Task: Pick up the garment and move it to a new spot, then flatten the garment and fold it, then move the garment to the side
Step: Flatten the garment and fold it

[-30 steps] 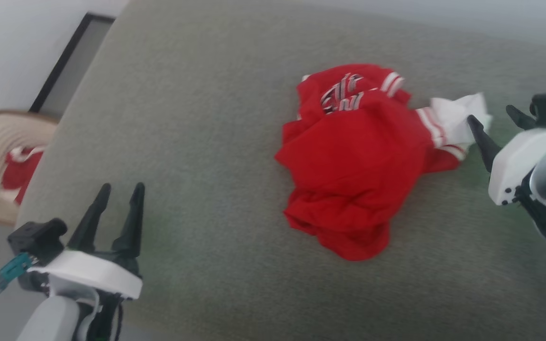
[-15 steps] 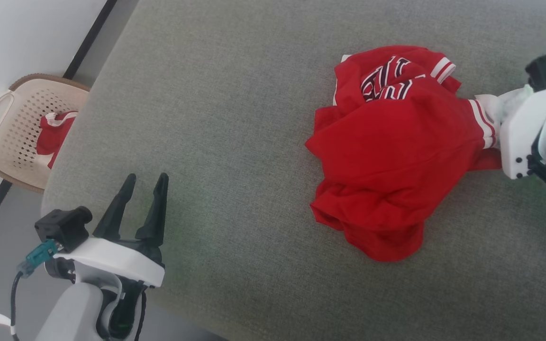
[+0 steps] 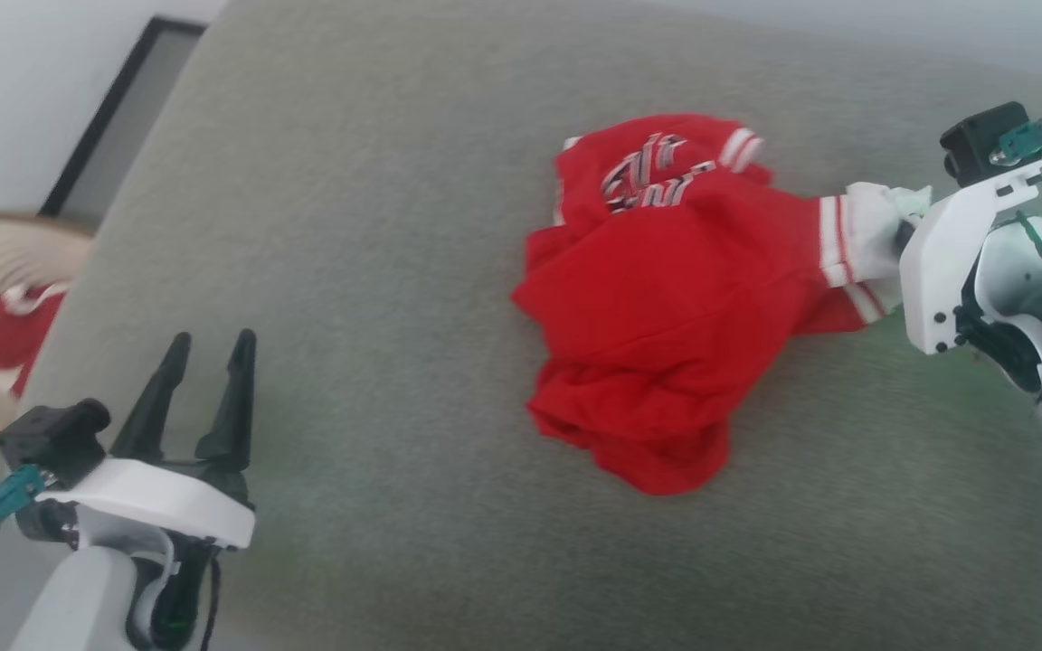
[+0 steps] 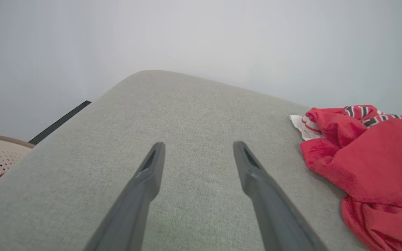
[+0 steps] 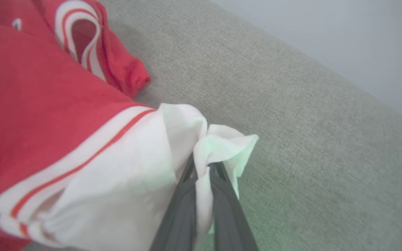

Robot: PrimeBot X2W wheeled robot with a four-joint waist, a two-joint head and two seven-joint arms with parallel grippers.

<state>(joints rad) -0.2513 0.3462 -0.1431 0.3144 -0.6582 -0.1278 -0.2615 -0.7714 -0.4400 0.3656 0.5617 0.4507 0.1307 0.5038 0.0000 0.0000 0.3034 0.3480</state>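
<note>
We found the garment [image 3: 657, 298] crumpled in a heap on the grey fabric surface [image 3: 376, 226], toward its right side. Our right gripper [image 5: 203, 165] had its jaws closed tight on the garment's white sleeve [image 5: 124, 167], the cloth pinched between them. Our left gripper [image 3: 206, 348] hovered near the surface's left edge, jaws parted and empty, well apart from the garment.

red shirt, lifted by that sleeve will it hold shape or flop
Probably floppy: the garment lies crumpled in soft folds, so it should drape and unfurl. Likely light; the sleeve bunches thinly inside the shut right gripper.
</note>
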